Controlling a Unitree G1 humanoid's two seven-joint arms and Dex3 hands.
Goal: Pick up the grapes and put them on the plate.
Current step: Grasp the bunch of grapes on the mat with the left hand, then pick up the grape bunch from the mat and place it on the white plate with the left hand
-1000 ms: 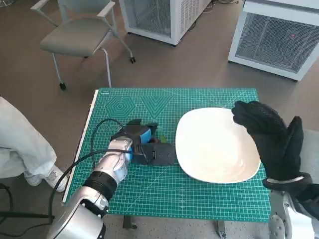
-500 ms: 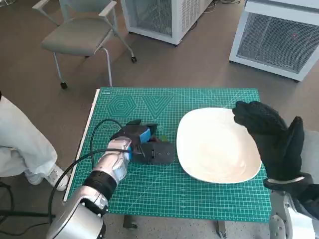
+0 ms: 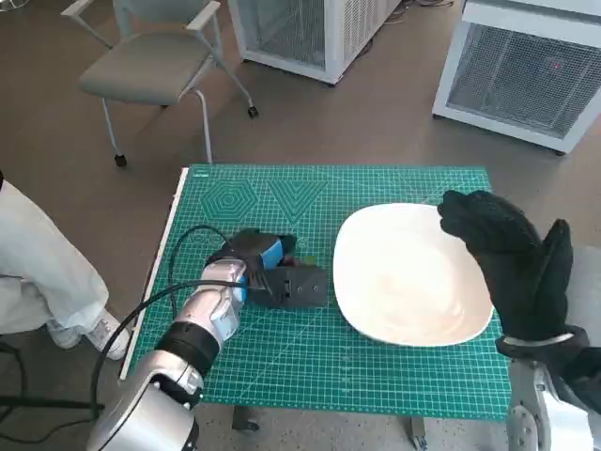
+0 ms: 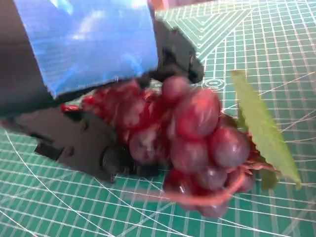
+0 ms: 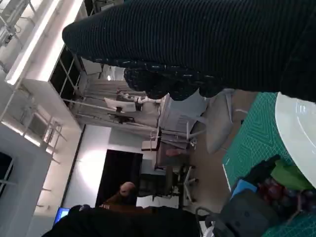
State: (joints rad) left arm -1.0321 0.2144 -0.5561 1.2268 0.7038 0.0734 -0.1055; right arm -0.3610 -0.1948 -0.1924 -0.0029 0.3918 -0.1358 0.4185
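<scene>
Our left hand (image 4: 94, 74) has its black fingers (image 4: 84, 143) curled round the grapes (image 4: 192, 143), just above the green mat (image 3: 376, 376); the plate (image 3: 408, 272) lies just beside them on our right, where our right hand (image 3: 512, 258) hovers, fingers loosely apart, holding nothing

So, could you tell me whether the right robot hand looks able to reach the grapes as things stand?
Probably not easily: the right robot hand stands at the plate's far side, and the left robot hand already covers the grapes.
</scene>
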